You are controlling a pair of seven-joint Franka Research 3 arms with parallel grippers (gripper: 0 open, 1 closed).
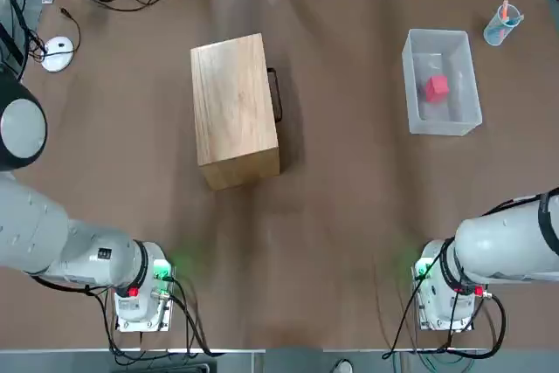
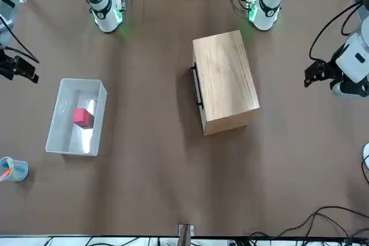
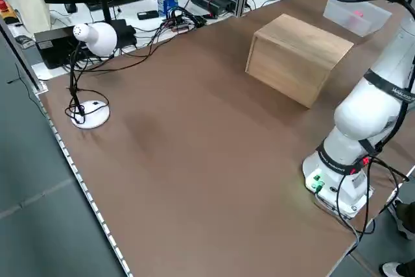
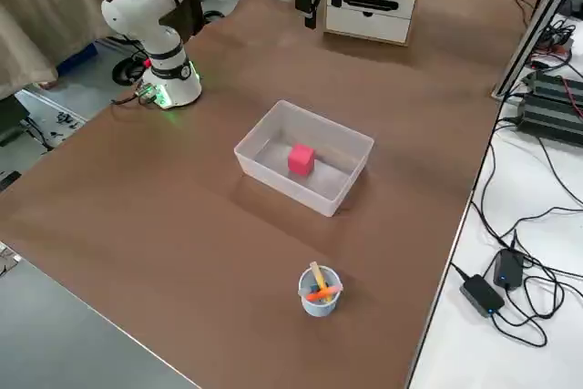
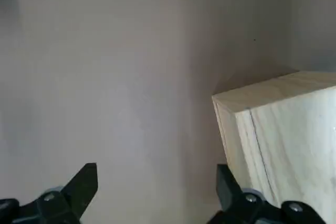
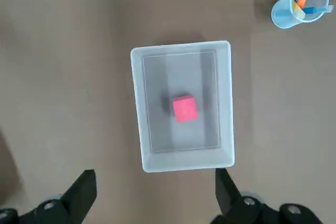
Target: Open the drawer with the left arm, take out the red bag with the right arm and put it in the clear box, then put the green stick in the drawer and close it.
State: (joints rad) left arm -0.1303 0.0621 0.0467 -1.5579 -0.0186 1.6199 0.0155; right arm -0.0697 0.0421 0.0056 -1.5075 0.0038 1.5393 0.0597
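Brown matting covers the whole table [image 1: 349, 216], with cables and a white desk lamp [image 3: 97, 37] along its edges. Near the middle stands the light wooden rectangular box [image 1: 234, 111], its long axis running away from the robot, and its shallow white-fronted drawer [image 4: 369, 8] sits pushed in flush, the thin dark handle [image 1: 276, 95] facing the robot's right. That handle is the obvious place to hook or pinch; the drawer looks stiff and light and should slide straight out toward the right.

The small bright red squarish bag [image 1: 437, 87] already lies inside the translucent rectangular plastic box [image 1: 472, 76], well to the right of the wooden box. It looks soft and light, easily pinched across its sides.

The thin green stick shows nowhere on the table, so it may already be shut inside the drawer. A small blue cup [image 1: 501, 25] just beyond the clear box holds orange, pale yellow and blue sticks only.

The left gripper [image 5: 157, 198] hovers by the wooden box's far-left corner, fingers spread wide and empty. The right gripper [image 6: 156, 195] hangs above the clear box, likewise wide and empty.
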